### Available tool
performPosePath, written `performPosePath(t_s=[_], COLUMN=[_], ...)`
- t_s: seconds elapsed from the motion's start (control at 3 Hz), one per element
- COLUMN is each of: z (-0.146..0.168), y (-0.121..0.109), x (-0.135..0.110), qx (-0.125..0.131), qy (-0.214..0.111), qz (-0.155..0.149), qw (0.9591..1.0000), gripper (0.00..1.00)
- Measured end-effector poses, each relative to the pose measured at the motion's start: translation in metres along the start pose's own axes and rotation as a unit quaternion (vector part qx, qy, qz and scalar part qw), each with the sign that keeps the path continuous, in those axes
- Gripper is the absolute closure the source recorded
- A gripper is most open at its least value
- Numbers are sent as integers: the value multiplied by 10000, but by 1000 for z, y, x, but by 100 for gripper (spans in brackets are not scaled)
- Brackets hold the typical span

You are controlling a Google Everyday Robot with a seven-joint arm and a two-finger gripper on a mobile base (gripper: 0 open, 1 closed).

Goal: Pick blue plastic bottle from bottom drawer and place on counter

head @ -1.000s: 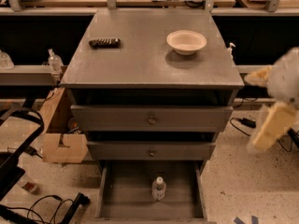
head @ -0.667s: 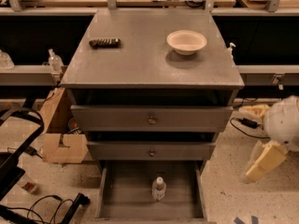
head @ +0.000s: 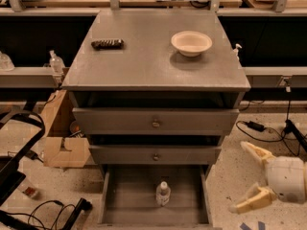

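The blue plastic bottle [head: 163,193] stands upright with its white cap up, in the middle of the open bottom drawer [head: 129,195]. The drawer is pulled out at the foot of the grey cabinet. The counter [head: 144,56] is the cabinet's flat grey top. My gripper [head: 245,176] is low at the right, outside the drawer and about a hand's width right of its side wall. Its two cream fingers [head: 256,153] point left and are spread wide apart, with nothing between them.
A white bowl [head: 191,42] and a dark snack bar [head: 107,43] lie on the counter. Two closed drawer fronts with knobs [head: 155,124] sit above the open drawer. A cardboard box [head: 64,145] and cables lie on the floor at left; a pump bottle [head: 55,62] stands on a side shelf.
My gripper has moved down and left from beside the cabinet's upper right toward floor level next to the open drawer. The bottle has not moved.
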State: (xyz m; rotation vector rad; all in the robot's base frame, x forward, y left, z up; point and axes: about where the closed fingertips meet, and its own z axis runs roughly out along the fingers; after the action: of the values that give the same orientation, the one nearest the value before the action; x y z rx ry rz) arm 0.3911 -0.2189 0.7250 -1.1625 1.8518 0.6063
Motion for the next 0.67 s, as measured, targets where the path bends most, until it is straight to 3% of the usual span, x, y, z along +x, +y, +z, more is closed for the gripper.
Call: performPosePath(t_s=[0.33, 0.67], z=[-19, -19], y=[3, 3], x=[21, 21], qx=[261, 260], qy=[-210, -211], qz=[-31, -31], qw=[9994, 9994], gripper=[0, 0])
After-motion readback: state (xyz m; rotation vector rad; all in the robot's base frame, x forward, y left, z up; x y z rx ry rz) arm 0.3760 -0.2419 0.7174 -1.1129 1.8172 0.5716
